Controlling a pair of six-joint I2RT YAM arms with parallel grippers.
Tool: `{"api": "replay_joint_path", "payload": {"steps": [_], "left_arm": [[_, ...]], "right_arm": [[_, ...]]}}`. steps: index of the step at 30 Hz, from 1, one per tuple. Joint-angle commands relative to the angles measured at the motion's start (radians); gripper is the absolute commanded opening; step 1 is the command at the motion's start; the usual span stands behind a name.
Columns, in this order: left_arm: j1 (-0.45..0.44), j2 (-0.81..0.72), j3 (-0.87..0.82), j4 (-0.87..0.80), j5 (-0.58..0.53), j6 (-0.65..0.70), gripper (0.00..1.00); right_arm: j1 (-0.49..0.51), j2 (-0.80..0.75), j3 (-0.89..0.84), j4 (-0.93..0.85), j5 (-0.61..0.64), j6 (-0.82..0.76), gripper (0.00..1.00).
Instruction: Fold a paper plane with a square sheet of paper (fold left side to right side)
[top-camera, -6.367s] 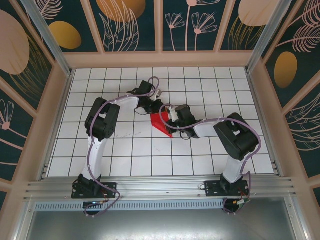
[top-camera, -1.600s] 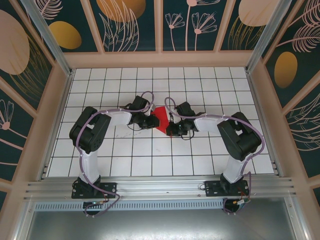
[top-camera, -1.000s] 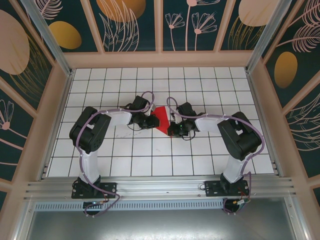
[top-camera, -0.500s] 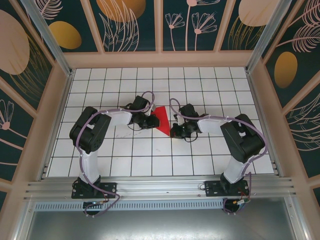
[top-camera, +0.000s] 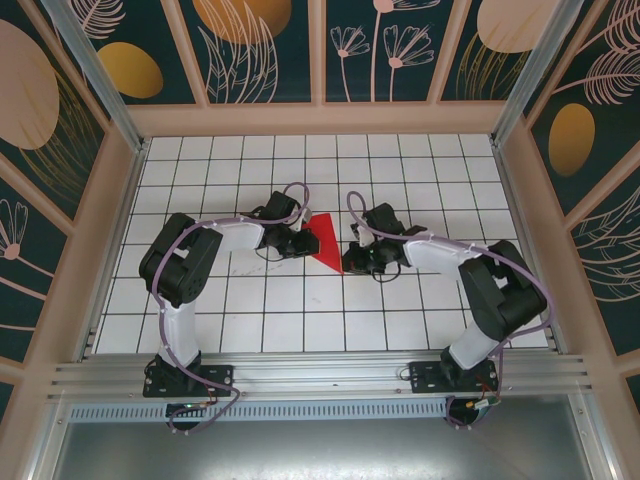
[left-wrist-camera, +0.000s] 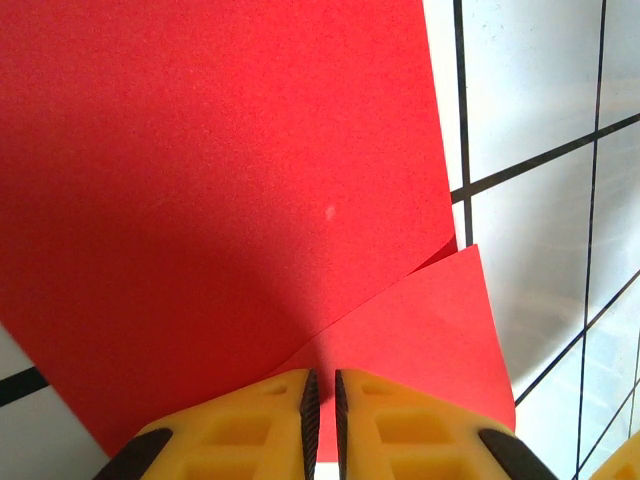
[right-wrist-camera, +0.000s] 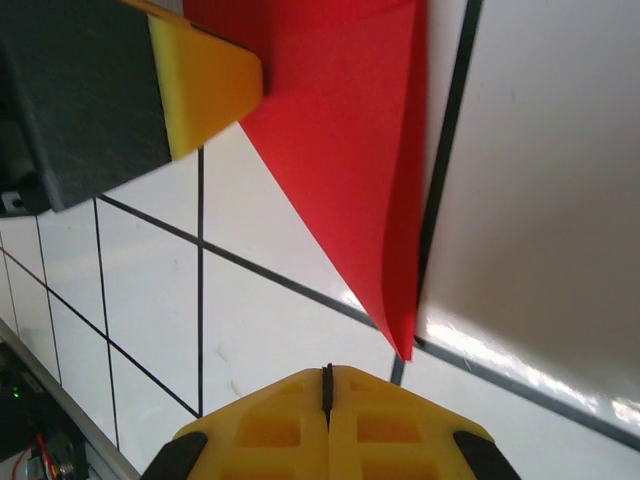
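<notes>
The square sheet of paper (top-camera: 322, 238) lies near the centre of the worktop (top-camera: 300, 310), folded into a narrow triangle with its sharp point toward 6 o'clock.

The left end effector (top-camera: 300, 243) sits at the paper's 9 o'clock edge. In the left wrist view its fingers (left-wrist-camera: 250, 420) are drawn almost together, with only a thin slit between them, and their tips rest on the red surface where an upper flap crosses the lower layer. We cannot tell whether paper is nipped in the slit. We judge this contact to be an anchor that prevents the stacked layers from sliding or springing apart.

The right end effector (top-camera: 353, 263) stands at the paper's 4 o'clock, apart from it. Its fingers are fully together and hold nothing, and the paper's point lies just ahead of them in the right wrist view. We judge closed fingers to be suited to pressing a crease, not grasping.

The long right edge curls slightly off the worktop, so the fold is not yet flat.
</notes>
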Motion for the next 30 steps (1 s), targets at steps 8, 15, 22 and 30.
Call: {"api": "replay_joint_path", "payload": {"steps": [8,15,22,30], "left_arm": [[0.005,0.056,-0.014,-0.073,-0.107,0.027,0.19],[0.006,0.028,0.008,-0.08,-0.1,0.027,0.2],[0.005,-0.083,0.032,-0.074,-0.093,0.026,0.23],[-0.041,-0.133,-0.027,-0.012,0.013,-0.005,0.19]], "right_arm": [[-0.006,0.145,0.082,0.062,0.002,0.024,0.0],[-0.005,0.18,0.068,-0.013,0.06,0.003,0.0],[-0.004,0.193,0.068,-0.082,0.132,-0.011,0.0],[-0.006,0.212,0.078,-0.094,0.141,-0.016,0.0]]}}
